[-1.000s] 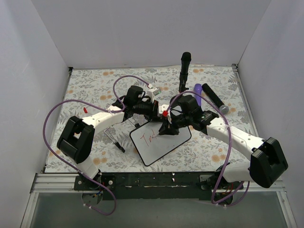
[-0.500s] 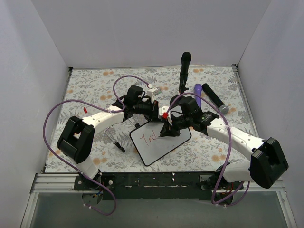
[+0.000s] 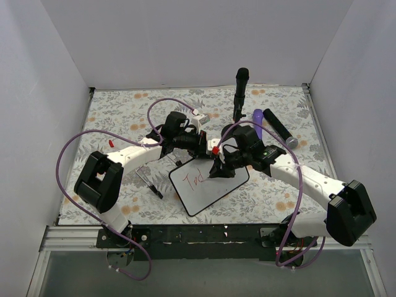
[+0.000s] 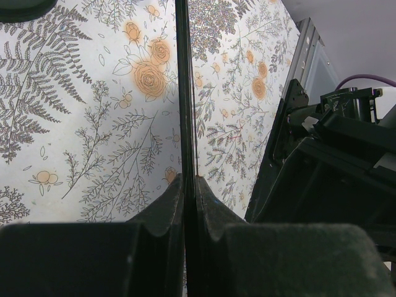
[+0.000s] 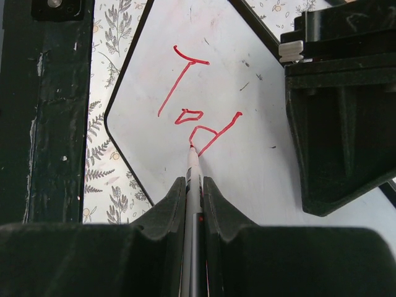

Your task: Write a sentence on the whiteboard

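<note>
Right wrist view: grips a marker (image 5: 193, 166) in the right tool (image 5: 193, 185), tip touching the whiteboard (image 5: 247, 161) at the sentence (image 5: 176, 87), red "Tod". Pinches the whiteboard's black edge in the left tool (image 4: 189, 185).

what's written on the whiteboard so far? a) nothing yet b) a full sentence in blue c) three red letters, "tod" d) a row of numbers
c: the right wrist view shows red letters reading "Tod" on the whiteboard, with the tip of the marker in the right end effector at the d.

The right end effector (image 3: 216, 170) hides the whiteboard's (image 3: 204, 193) far edge.
</note>
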You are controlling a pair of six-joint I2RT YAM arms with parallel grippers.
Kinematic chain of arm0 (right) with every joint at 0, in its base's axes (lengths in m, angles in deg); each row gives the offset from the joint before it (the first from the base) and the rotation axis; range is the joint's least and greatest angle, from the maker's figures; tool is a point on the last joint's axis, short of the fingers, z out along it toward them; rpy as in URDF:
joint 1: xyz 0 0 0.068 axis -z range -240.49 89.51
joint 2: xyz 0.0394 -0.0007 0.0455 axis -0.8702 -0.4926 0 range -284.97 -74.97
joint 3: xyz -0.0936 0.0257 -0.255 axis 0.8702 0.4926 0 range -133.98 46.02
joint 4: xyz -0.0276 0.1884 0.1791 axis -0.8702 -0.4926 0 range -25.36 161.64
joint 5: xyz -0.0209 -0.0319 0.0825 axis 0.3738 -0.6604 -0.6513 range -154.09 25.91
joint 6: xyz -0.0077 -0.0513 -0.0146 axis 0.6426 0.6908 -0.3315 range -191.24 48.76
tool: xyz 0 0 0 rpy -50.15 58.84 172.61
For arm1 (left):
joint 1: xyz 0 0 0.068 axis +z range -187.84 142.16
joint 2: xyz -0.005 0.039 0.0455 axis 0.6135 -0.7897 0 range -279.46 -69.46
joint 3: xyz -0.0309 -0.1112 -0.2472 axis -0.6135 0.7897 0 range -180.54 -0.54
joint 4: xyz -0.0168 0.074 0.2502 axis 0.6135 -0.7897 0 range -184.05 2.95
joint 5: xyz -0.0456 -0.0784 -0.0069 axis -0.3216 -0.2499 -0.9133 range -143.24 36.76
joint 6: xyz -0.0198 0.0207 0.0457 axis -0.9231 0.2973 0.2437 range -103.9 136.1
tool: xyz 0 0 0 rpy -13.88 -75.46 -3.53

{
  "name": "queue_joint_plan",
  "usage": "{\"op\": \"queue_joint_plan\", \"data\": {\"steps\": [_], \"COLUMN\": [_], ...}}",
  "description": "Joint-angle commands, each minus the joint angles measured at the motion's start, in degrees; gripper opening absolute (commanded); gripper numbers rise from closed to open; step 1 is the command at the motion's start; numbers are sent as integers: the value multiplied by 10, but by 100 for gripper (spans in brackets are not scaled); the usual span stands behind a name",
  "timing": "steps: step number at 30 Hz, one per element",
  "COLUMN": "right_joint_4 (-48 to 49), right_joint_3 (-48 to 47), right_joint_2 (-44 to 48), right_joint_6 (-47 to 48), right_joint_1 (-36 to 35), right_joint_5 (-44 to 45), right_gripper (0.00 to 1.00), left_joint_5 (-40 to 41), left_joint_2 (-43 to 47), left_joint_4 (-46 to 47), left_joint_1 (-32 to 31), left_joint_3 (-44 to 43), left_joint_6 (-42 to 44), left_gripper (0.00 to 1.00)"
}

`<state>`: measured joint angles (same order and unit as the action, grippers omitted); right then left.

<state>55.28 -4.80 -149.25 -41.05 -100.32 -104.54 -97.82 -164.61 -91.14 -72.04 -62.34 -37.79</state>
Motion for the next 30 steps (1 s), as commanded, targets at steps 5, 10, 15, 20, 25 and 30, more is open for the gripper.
{"op": "queue_joint_plan", "data": {"steps": [5, 10, 15, 20, 25, 30], "right_joint_4": [11, 12, 14, 17, -3, -12], "right_joint_3": [-32, -45, -42, -23, -11, 2], "right_joint_2": [13, 12, 8, 14, 16, 20], "right_joint_6": [3, -1, -2, 1, 16, 27], "right_joint_1": [13, 16, 17, 17, 17, 17], "right_joint_5": [21, 14, 14, 21, 21, 26], "right_gripper": [1, 1, 1, 1, 1, 1], "left_joint_5": [-2, -2, -2, -2, -2, -2], "left_joint_2": [26, 25, 25, 26, 26, 28], "left_joint_4": [4, 3, 2, 1, -1, -2], "left_joint_1": [-1, -1, -1, -1, -1, -2], "left_joint_3": [4, 4, 4, 4, 4, 4], "left_joint_6": [52, 52, 53, 55, 57, 59], "left_gripper": [0, 0, 0, 0, 0, 0]}}
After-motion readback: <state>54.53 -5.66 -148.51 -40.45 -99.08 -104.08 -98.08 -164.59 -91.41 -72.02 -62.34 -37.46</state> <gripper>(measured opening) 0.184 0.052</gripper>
